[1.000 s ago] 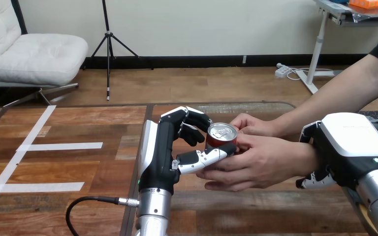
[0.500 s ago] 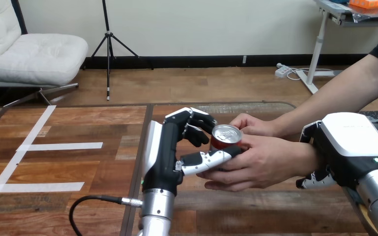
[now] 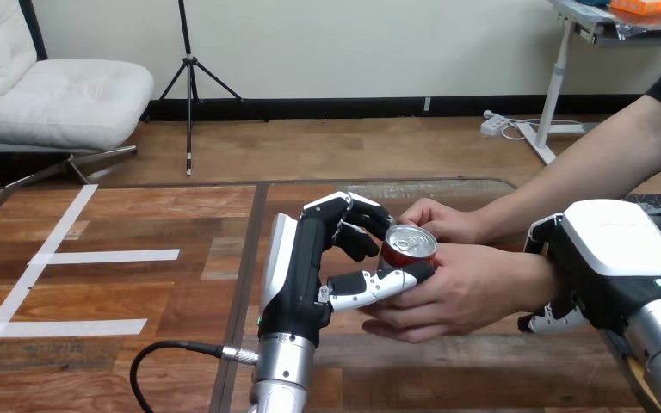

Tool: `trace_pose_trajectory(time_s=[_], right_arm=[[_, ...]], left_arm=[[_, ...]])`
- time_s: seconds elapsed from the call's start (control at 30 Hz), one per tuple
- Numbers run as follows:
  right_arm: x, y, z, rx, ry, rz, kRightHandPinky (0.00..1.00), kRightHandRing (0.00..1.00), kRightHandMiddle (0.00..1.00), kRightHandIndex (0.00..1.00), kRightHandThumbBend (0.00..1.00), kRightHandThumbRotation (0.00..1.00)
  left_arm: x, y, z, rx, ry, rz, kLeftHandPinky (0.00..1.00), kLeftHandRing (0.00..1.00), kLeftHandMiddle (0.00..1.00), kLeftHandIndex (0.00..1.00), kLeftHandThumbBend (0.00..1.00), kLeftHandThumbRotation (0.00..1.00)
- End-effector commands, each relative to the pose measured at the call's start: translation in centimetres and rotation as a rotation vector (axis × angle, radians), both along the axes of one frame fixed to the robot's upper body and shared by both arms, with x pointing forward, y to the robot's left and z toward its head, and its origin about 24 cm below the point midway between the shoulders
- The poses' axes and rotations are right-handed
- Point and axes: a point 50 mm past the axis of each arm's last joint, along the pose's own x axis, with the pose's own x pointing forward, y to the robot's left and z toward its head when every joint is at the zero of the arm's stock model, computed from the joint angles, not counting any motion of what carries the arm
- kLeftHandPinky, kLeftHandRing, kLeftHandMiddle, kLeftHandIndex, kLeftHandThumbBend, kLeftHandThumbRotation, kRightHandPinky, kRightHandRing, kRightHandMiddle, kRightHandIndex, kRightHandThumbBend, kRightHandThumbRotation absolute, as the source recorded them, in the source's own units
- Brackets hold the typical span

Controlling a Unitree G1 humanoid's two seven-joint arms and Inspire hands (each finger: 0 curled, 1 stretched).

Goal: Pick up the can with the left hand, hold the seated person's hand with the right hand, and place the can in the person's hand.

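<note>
Black-and-white jointed fingers [image 3: 363, 225] curl round the far side of the can [image 3: 409, 249], and the thumb [image 3: 379, 284] crosses its near side, so the left hand [image 3: 305, 267] grips it. The can is a short red cylinder with a shiny silver lid and pull tab, held upright above the table [image 3: 138, 224], at 3 o'clock from the glossy black palm. The person's nearer hand [image 3: 460, 292] cups it from 5 o'clock, and their farther hand [image 3: 443, 219] touches it at 1 o'clock. At 3 o'clock, the right hand [image 3: 611, 258], smooth white shell uppermost, wraps the person's wrist [image 3: 544, 274], fingers curled beneath.
</note>
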Motion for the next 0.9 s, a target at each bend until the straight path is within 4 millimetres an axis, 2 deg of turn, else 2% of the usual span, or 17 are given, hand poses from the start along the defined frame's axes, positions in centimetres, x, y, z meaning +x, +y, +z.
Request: trace_pose_trajectory(time_s=[0.0,0.3,0.87], right_arm=[[0.49,-0.9,1.3,-0.012,-0.047,-0.031,0.29,0.36,0.43,0.46,0.86,0.0],[0.51,-0.89,1.2,-0.009,-0.045,-0.035,0.31,0.37,0.43,0.46,0.86,0.0],[0.53,-0.91,1.13,0.006,-0.041,-0.032,0.26,0.33,0.41,0.46,0.88,0.0]], left_arm=[[0.61,-3.58,3.71,-0.163,-0.113,-0.049,0.4,0.42,0.44,0.47,0.5,0.0],[0.55,-3.61,3.71,-0.157,-0.116,-0.053,0.38,0.41,0.44,0.46,0.51,0.0],[0.55,-3.35,3.62,-0.148,-0.113,-0.05,0.39,0.41,0.44,0.46,0.5,0.0]])
